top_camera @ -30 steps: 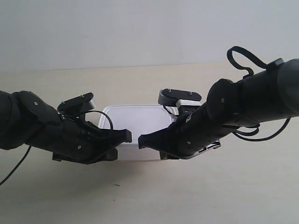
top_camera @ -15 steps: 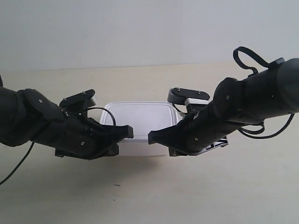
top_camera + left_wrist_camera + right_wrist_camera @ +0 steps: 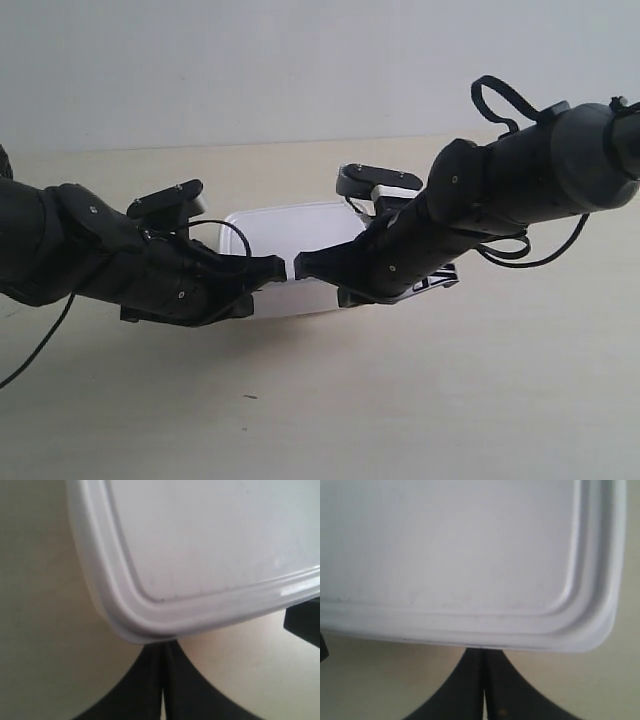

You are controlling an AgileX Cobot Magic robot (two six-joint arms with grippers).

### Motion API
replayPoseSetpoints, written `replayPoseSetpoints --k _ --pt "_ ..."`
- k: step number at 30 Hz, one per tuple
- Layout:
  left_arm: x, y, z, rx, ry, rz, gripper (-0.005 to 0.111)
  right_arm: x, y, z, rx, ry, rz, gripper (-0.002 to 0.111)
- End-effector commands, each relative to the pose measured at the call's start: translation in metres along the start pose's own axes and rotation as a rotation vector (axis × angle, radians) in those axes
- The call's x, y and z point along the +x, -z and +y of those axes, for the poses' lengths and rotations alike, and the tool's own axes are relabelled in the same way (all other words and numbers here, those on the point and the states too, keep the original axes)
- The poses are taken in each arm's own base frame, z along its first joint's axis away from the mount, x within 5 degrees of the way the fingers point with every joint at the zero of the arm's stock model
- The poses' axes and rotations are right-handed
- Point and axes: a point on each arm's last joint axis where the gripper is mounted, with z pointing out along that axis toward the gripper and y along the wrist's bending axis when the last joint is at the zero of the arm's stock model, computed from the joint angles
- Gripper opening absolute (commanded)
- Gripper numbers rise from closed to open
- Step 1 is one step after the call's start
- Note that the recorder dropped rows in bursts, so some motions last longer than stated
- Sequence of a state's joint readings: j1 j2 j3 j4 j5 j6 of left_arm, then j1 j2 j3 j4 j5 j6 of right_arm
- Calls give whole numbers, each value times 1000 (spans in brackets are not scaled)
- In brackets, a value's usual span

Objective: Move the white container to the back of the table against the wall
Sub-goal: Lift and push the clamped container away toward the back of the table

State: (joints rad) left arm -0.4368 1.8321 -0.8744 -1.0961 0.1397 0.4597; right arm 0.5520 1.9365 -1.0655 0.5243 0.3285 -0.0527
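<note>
Container: small white rectangular plastic box (image 3: 300, 232) with a rimmed lid, mid-way on the pale beige table (image 3: 420, 400), well short of the back edge below the grey-white wall (image 3: 300, 70).
Left gripper (image 3: 162, 647): fingers pressed together, tips under a near lid corner.
Right gripper (image 3: 483, 652): likewise closed, near the other near corner.
Handling: probably light, stiff and slick. Push low and evenly, or it may swivel.

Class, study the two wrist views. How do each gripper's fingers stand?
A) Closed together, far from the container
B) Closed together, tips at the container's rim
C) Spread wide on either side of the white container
B: the left gripper and the right gripper each show fingers pressed together along a thin seam, ending at the rim of the white container.
</note>
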Motion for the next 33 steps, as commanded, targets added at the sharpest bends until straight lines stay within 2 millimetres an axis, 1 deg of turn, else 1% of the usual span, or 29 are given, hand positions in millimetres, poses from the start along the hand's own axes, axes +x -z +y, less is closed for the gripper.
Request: replayPoseSetpoints --k 1,4,10,14,19,23,25,33 --pt "-5 -6 -3 -5 -10 -18 0 -6 0 1 -2 13 -19 0" --pt "-6 -12 -3 -5 -9 -8 0 -8 0 -2 2 7 -24 0" --pt "-11 -12 -2 -20 -10 -48 0 -11 -1 -9 12 -8 -30 0" --pt "-12 -12 -3 -21 -10 -51 0 -17 -6 -14 17 -20 -25 0" --pt "-19 -19 -7 -9 -12 -58 0 -24 -10 -13 11 -5 -18 0" --pt "-22 -24 -9 -9 -12 -63 0 -32 -8 -10 2 -3 -41 0" --pt "-24 -26 -9 -11 -16 -68 0 -36 -6 -12 3 -10 -51 0" --pt "-28 -37 -9 -23 -18 -80 0 -44 -4 -38 37 -39 -50 0"
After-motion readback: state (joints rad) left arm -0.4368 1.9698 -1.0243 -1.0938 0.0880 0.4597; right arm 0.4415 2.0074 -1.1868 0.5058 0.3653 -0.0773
